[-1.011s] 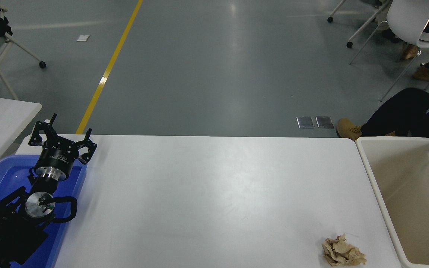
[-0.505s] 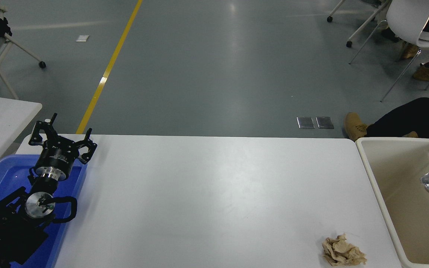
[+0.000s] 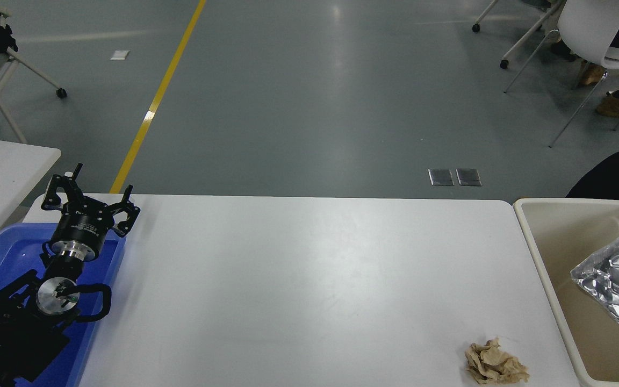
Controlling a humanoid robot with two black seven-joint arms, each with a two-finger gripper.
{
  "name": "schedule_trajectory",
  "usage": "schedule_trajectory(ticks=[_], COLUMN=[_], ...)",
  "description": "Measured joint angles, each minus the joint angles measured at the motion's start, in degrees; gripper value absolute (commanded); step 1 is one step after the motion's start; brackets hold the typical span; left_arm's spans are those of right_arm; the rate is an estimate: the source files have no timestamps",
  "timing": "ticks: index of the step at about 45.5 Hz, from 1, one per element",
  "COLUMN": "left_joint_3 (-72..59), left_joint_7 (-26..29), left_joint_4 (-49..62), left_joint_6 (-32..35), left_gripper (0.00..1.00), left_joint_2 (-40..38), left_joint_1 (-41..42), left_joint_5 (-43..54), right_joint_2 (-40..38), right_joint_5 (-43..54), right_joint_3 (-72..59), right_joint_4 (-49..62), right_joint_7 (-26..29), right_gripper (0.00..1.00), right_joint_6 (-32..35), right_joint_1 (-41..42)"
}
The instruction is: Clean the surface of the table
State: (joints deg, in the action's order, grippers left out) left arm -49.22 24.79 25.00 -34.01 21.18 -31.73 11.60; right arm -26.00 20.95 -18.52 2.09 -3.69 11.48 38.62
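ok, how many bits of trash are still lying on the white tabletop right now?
1: a crumpled brown paper wad near the front right corner of the table surface. The silver foil bag is over the beige bin, not on the table.

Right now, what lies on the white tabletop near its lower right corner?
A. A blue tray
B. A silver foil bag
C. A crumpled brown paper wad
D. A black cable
C: a crumpled brown paper wad rests on the table surface near its lower right corner, beside the beige bin; the silver foil bag is over the bin, not on the table.
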Motion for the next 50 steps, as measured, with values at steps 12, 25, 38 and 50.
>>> schedule_trajectory(ticks=[12,25,38,50], left_joint_3=[0.0,0.0,0.0,0.0], left_joint_7=[0.0,0.0,0.0,0.0], left_joint_4=[0.0,0.0,0.0,0.02], left_joint_6=[0.0,0.0,0.0,0.0], left_gripper=[1.0,1.0,1.0,1.0], left_joint_2=[0.0,0.0,0.0,0.01], left_joint_1=[0.0,0.0,0.0,0.0], left_joint_5=[0.0,0.0,0.0,0.0], right_joint_2=[0.36,0.46,-0.59,-3.03], right_joint_5=[-0.25,-0.39,-0.45,-0.49], right_joint_3=[0.55,1.89,9.53,19.03], right_joint_4=[0.02,-0.11,-0.08,-0.1], right_joint_7=[0.01,0.03,0.12,0.13], right_gripper=[0.79,0.93,0.98,0.98], right_joint_6=[-4.05,-6.47,-7.01,-7.08], right_joint_1=[-0.02,0.18,4.79,12.87])
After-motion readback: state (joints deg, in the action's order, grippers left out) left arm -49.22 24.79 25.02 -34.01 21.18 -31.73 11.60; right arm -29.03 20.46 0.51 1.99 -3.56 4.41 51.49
